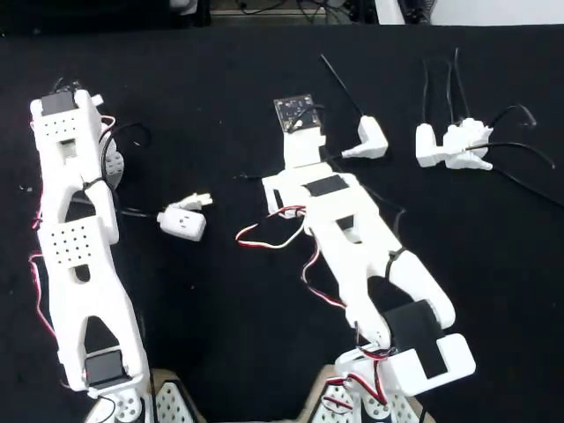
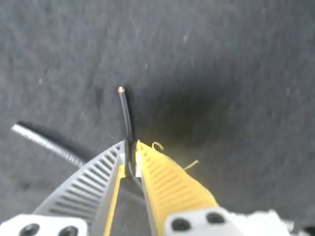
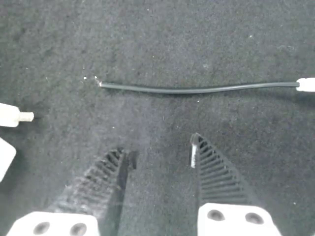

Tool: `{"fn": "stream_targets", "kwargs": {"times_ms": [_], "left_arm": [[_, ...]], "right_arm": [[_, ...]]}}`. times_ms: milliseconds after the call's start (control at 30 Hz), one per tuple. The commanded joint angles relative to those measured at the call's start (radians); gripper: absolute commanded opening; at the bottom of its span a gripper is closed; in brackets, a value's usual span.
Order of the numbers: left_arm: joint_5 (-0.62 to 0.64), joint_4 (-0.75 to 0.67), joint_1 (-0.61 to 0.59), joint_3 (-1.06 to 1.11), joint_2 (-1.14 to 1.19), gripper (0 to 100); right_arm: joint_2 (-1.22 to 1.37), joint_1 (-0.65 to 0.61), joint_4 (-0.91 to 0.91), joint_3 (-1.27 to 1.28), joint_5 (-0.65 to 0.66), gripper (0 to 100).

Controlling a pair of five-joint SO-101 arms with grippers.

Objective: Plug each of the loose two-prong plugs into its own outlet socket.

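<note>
Left gripper: the left gripper (image 2: 130,152) is pinched fully shut on a thin black cord (image 2: 126,113), whose cut tip pokes out past the fingertips. It grips the lead rather than a plug body, probably so the plug can be dragged or steered by its tail.

Left arm: the left arm (image 1: 79,238) stretches along the left side of the table, from near to far.

Two-prong plug: the two-prong plug (image 1: 182,220) is white and lies on the black cloth (image 1: 220,88) just right of the left arm. Its prongs point far-right and sit in no socket. Its lead runs left toward that arm, so it may be the held cord, though this cannot be confirmed.

Right gripper: the right gripper (image 3: 160,147) has its jaws partly open and holds nothing. It hangs over the cloth with a second cord (image 3: 197,89) lying crosswise just beyond its fingertips, which looks like a line-up for a grasp.

Angled plug: the angled plug (image 1: 370,137) is loose, far of centre, just right of the tip of the right arm (image 1: 352,238).

White cluster: the white cluster (image 1: 454,145) sits at the far right, its pieces touching and cords trailing. Plug and socket cannot be told apart there.

Progress: early; at least two plugs lie unplugged.

Risk: a plug held by its cord can swing or twist.
</note>
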Motion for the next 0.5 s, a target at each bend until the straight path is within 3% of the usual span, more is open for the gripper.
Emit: {"fn": "stream_targets", "kwargs": {"times_ms": [0, 200, 467], "left_arm": [[-0.041, 0.008, -0.002, 0.171, -0.273, 3], [-0.071, -0.040, -0.005, 0.484, -0.476, 3], [-0.080, -0.347, -0.007, 0.886, -0.729, 3]], "right_arm": [[-0.051, -0.011, -0.023, -0.013, 0.011, 17.3], [-0.048, -0.009, -0.023, -0.013, 0.011, 17.3], [-0.047, -0.012, -0.023, -0.010, 0.011, 17.3]]}}
